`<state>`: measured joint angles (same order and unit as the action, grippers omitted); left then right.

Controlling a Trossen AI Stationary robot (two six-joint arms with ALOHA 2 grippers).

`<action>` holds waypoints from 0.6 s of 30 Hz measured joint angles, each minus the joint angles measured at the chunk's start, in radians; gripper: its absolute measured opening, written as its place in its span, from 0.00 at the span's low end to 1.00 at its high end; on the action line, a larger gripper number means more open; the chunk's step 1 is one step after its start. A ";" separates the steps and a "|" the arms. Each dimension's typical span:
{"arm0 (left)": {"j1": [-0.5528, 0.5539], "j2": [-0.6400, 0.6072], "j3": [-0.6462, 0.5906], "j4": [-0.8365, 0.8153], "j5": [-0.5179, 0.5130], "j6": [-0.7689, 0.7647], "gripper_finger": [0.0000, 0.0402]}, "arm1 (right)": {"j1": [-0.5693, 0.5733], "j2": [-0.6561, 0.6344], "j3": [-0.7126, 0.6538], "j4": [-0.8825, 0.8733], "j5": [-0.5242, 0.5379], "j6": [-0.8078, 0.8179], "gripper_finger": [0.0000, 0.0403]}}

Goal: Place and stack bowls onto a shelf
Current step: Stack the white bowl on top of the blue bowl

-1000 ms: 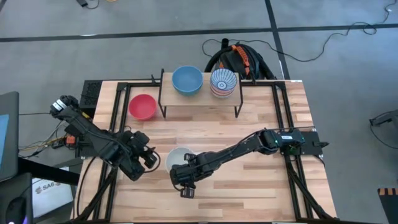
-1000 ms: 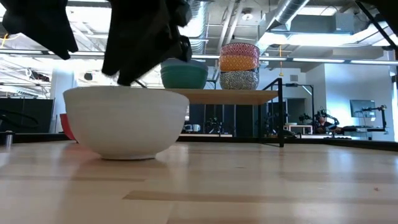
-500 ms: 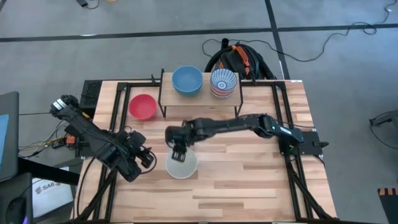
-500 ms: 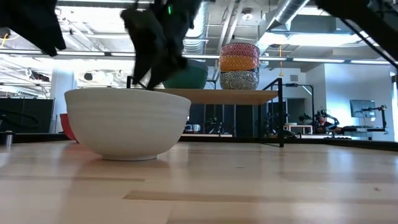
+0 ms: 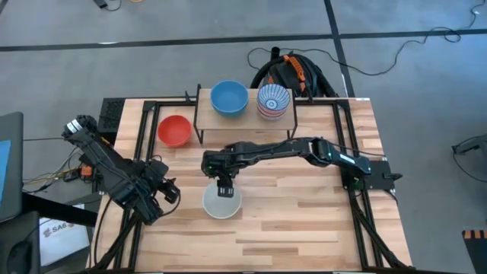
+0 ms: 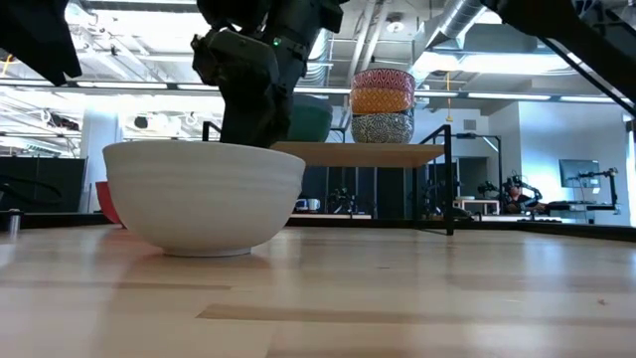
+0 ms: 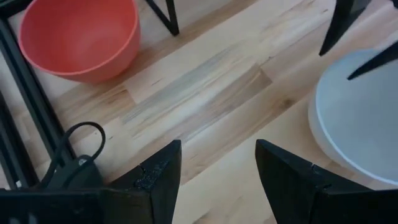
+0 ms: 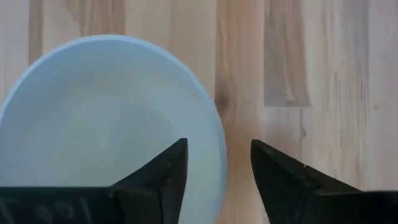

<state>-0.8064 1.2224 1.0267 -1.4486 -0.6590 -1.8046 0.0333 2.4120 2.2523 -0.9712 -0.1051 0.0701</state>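
Note:
A white bowl stands upright on its base on the tabletop, near the front. My right gripper hangs open over the bowl's far rim; one finger is above the inside, the other outside it. In the low view the bowl hides the fingertips. My left gripper is open over bare wood at the left. A red bowl sits left of the shelf. The shelf carries a blue bowl and a striped-topped stack.
Black frame rails run along the table's left and right sides. The shelf's black legs stand just beyond the right arm. Bare wood lies to the right of the white bowl.
My right gripper has swung from the white bowl's near side, across it toward the far edge, and now hangs over the bowl's far rim. My left gripper has drawn back a little toward the table's left edge.

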 joint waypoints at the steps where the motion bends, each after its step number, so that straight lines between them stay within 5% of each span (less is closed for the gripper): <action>1: 0.000 0.000 0.000 -0.008 0.000 -0.003 0.47 | 0.000 0.000 0.000 0.002 0.000 0.000 0.50; 18: -0.012 -0.001 0.000 -0.026 0.035 -0.043 0.47 | 0.015 0.057 0.002 -0.043 0.002 0.034 0.15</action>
<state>-0.8181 1.2217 1.0271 -1.4746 -0.6239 -1.8473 0.0485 2.4687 2.2539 -1.0138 -0.1028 0.1043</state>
